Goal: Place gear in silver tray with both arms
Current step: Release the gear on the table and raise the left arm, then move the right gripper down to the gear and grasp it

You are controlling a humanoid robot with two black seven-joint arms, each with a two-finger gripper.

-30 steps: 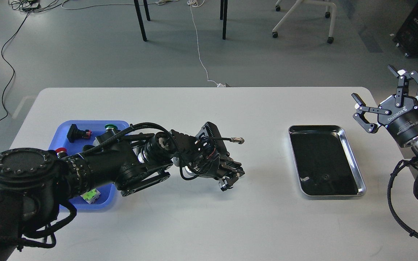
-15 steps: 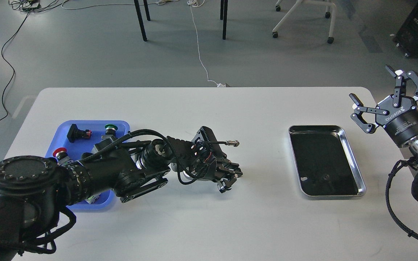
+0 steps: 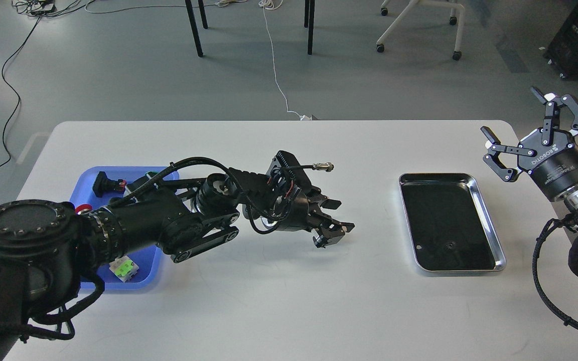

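Look at your left claw (image 3: 333, 220). It sits low over the white worktop (image 3: 269, 301), and its fingers are spread apart. You cannot see a gear between them; the claw is dark there, so you cannot tell if something tiny hides inside.

The silver tray (image 3: 489, 220) lies off to the right of that claw, with bare worktop in between. The tray's long side runs away from you, so its near long edge faces the claw. A tiny pale mark shows on the tray's shiny bottom, near the front; it is too small to tell whether it is a gear.

Your right claw (image 3: 525, 130) is wide open and holds nothing. It hangs just past the tray's far right corner, so it looks nearer to the tray than your left claw.
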